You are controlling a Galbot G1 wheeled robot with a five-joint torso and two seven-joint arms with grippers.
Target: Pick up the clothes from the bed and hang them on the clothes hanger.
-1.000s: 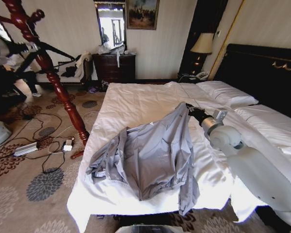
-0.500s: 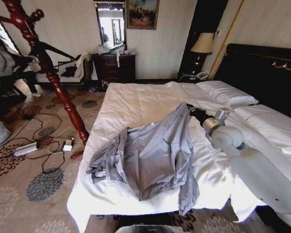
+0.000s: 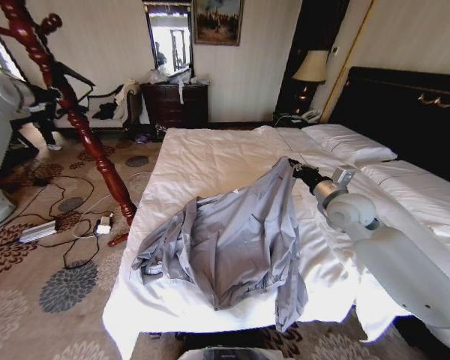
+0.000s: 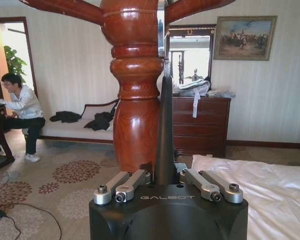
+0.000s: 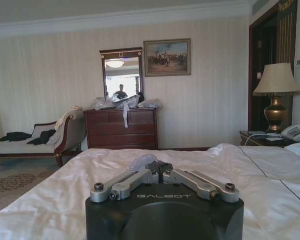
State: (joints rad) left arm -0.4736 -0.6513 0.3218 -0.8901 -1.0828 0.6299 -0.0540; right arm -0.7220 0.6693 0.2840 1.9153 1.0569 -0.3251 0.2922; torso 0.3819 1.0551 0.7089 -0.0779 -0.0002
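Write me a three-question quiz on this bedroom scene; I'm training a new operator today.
1. True or false: the right tool is shut on the shirt.
2. What does the left tool hold?
A. a pillow
B. the black hanger
C. a lamp
3. Fill in: most of the shirt lies on the ___.

Key:
1. True; it pinches a raised edge of the fabric.
2. B, beside the red wooden post.
3. bed.

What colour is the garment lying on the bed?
Light blue-grey, plain, no pattern: the clothes, clearest in the head view.
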